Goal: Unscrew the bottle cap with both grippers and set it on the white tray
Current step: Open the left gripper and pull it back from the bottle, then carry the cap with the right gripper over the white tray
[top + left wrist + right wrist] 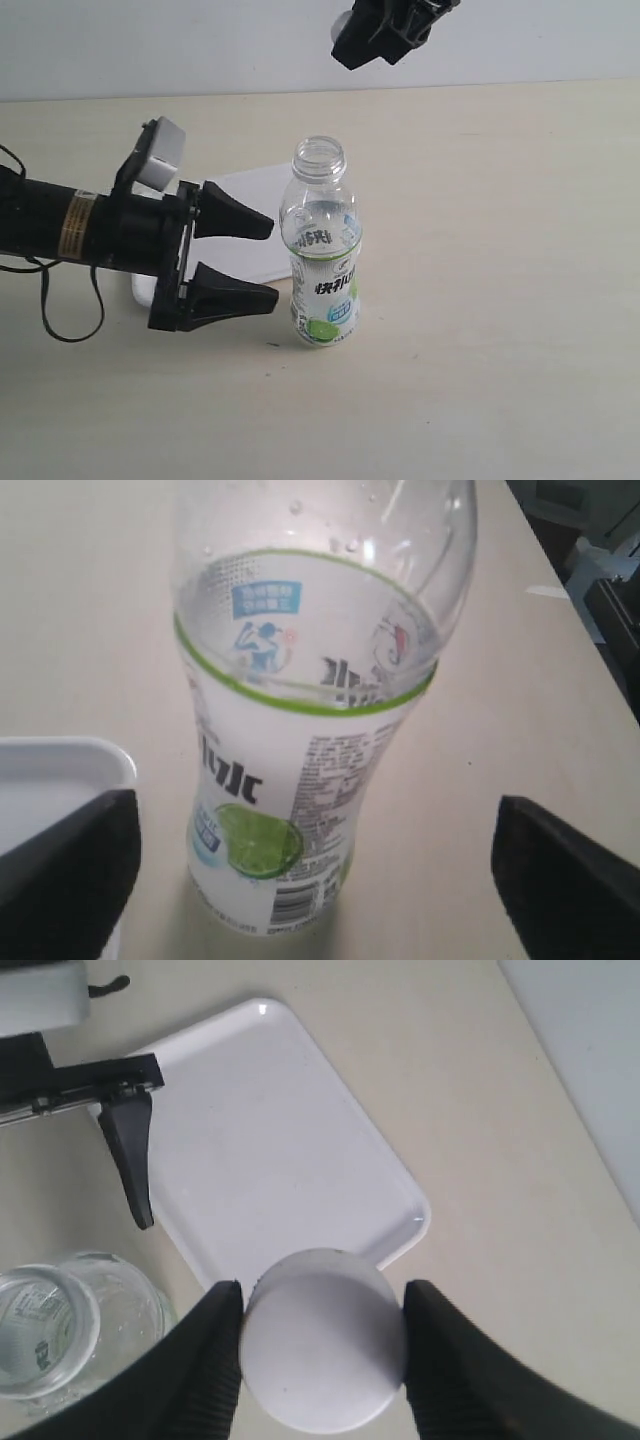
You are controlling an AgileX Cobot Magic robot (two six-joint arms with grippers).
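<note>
The clear bottle (323, 250) with its lime label stands upright and uncapped on the table, its open neck (45, 1332) seen from above in the right wrist view. My left gripper (272, 262) is open just left of it, its jaws apart from the bottle (300, 730). The white bottle cap (322, 1352) is clamped between the fingers of my right gripper (322, 1355), held high above the table near the white tray's edge. In the exterior view the right gripper's black body (385, 30) and part of the white cap show at the top. The white tray (270, 1150) lies behind the left gripper.
The tray (250, 225) lies flat on the beige table, partly hidden by the left gripper (60, 225) and the bottle. A pale wall (200, 40) backs the table's far edge.
</note>
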